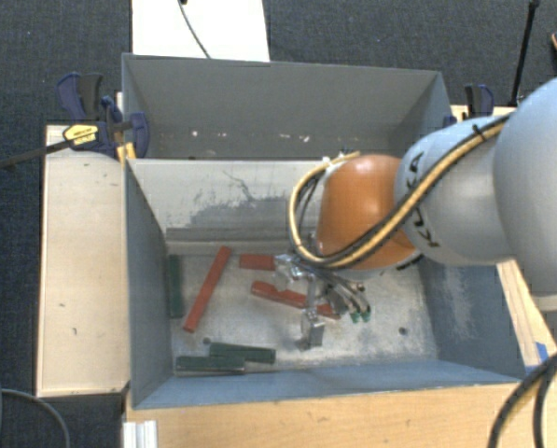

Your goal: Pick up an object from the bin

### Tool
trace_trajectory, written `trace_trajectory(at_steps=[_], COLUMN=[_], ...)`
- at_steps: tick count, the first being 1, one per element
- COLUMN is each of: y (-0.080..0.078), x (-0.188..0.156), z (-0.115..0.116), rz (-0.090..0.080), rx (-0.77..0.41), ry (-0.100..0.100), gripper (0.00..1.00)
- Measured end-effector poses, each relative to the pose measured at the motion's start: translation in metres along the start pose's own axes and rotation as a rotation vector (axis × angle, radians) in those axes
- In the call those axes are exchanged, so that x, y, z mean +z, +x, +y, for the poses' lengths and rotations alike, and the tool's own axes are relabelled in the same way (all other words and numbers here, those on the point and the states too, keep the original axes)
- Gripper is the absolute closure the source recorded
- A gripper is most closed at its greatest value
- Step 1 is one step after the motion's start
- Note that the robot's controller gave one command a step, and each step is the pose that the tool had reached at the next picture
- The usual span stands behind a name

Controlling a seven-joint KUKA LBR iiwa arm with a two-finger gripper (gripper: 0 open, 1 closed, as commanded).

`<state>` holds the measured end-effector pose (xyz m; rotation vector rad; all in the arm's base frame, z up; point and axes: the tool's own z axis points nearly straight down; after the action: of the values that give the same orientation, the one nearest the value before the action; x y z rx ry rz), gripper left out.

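Gripper low, centre | red bar extends left from it, long axis across view | you cannot tell its opening or hold

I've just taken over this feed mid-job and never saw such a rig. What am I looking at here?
One camera looks down into a grey metal bin from above, slightly to one side. The grey arm with the orange cover is the robot, reaching in from the right; its gripper is low over the bin floor, beside a short red stick. Nearby lie a long red stick, another short red piece and dark green bars. Whether it grips anything cannot be told.
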<state>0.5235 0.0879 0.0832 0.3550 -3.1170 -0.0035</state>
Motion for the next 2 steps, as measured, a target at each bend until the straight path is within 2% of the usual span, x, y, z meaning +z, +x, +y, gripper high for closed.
trace_trajectory(at_steps=[1,2], y=[-0.0149,-0.0148], x=[0.0133,0.0121], z=[-0.0387,-0.0363], rz=[-0.009,-0.01], rx=[0.019,0.017], ry=[0.003,0.002], gripper=[0.0,1.0])
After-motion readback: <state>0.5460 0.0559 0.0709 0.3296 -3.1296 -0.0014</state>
